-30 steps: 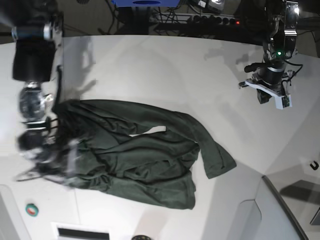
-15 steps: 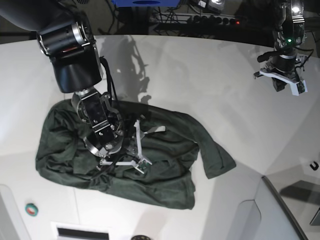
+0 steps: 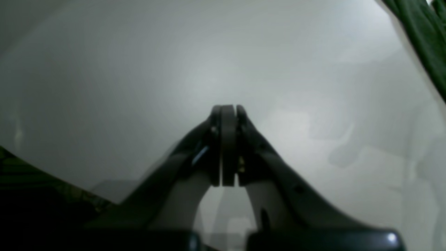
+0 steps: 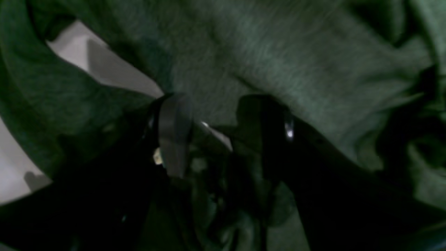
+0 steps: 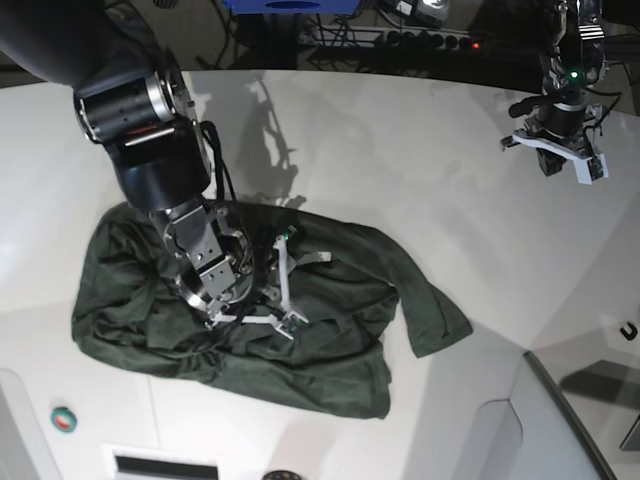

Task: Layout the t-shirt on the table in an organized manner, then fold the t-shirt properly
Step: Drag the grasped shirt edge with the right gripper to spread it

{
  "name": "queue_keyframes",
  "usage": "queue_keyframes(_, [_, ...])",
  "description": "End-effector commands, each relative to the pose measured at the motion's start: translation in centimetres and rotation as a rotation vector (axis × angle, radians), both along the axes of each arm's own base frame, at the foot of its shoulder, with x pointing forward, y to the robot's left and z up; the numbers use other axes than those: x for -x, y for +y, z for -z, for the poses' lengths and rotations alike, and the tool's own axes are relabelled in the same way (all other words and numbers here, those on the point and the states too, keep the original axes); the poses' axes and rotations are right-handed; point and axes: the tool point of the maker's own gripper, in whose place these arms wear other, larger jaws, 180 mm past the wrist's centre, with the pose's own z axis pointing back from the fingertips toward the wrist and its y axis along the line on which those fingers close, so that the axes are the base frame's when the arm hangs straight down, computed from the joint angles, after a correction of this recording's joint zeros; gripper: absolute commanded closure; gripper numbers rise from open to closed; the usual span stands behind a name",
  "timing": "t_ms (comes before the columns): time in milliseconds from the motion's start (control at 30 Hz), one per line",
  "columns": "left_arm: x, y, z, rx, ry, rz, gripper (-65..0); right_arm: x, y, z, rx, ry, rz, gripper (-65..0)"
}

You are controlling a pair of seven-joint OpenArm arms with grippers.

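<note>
**Right arm swings in over the crumpled shirt**

A second ago the right arm was a blur at the left edge of the base view; half a second ago it had reached the middle of the cloth, and it now sits almost there, its white fingers shifted slightly. The shirt's left side, bunched under the arm then, lies spread out. The left arm has lifted a little toward the far edge.

Base view: the large dark green short-sleeved t-shirt point(image 5: 330, 330) of thin fabric lies rumpled on the wide smooth white table point(image 5: 400, 160), left of centre, one sleeve trailing to the right. The right gripper point(image 5: 285, 285) is low over the shirt's middle, jaws spread apart. The left gripper point(image 5: 560, 165) hangs above bare tabletop at the far right, well apart from the cloth.

Left wrist view: the left gripper's point(image 3: 224, 115) dark fingers are pressed flat together with nothing between them, over plain white table point(image 3: 122, 69). A strip of the green t-shirt point(image 3: 425, 38) shows in the upper right corner.

Right wrist view: the right gripper point(image 4: 216, 115) has its jaws parted with a clear gap, right against the folds of the t-shirt point(image 4: 278, 52). Whether any fabric is caught between them cannot be told. A patch of table point(image 4: 104, 69) shows through at upper left.
</note>
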Motion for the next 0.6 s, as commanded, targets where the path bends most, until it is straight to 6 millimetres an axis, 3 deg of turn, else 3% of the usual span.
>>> queue_keyframes(0, [-0.6, 0.5, -1.2, -0.027, -0.037, 0.002, 0.0, -2.3, 0.1, -1.7, -0.006, -0.061, 0.03, -29.7])
queue_keyframes(67, [-0.5, 0.6, -1.0, -0.026, -0.033, 0.0, 0.0, -2.5, -0.2, -1.3, -0.005, -0.073, 0.057, -24.0])
queue_keyframes(167, [-0.3, 0.7, -0.9, -0.028, -0.03, -0.004, 0.0, -2.7, -0.2, -1.7, -0.013, -0.09, 0.063, -0.9])
queue_keyframes(300, [-0.3, 0.8, -1.0, -0.029, -0.031, -0.006, 0.0, -2.7, 0.2, -2.8, -0.024, -0.135, 0.063, -0.8])
queue_keyframes(400, [-0.6, 0.9, -1.1, -0.03, -0.037, -0.007, 0.0, -3.0, -0.1, -4.7, 0.005, -0.167, 0.082, 0.0])
queue_keyframes(567, [-1.0, 0.9, -1.4, -0.03, -0.048, -0.008, 0.0, -3.3, -0.5, -9.5, 0.028, -0.252, 0.083, 0.0])
